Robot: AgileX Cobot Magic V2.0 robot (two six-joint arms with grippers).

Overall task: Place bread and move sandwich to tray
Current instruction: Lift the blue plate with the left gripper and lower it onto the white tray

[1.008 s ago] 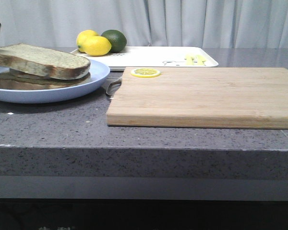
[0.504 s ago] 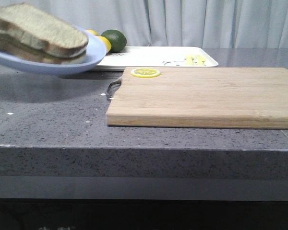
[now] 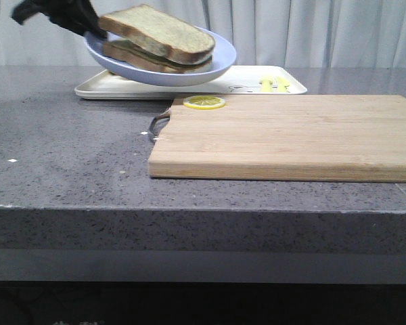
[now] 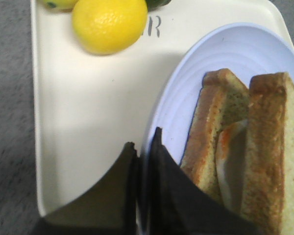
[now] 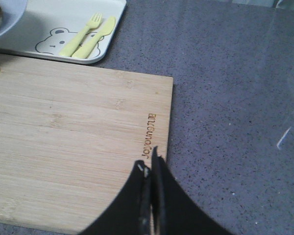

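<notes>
Plate [image 3: 210, 68] with sandwich [image 3: 155, 40] now lifted higher and carried rightward, held tilted above tray [image 3: 108, 89]; earlier it was at far left. Rim clamped by left gripper [image 4: 143, 152]. Lemon [image 4: 109, 24] hidden behind plate in front view. Egg barely seen between slices. Right gripper [image 5: 149, 169] pressed together, seemingly on nothing, over cutting board [image 5: 73, 142].

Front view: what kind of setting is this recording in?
Probably a mock kitchen counter: a grey speckled stone worktop with a wooden cutting board, a cream tray, and the sandwich on a blue plate. Plain curtains behind suggest a staged set.
</notes>
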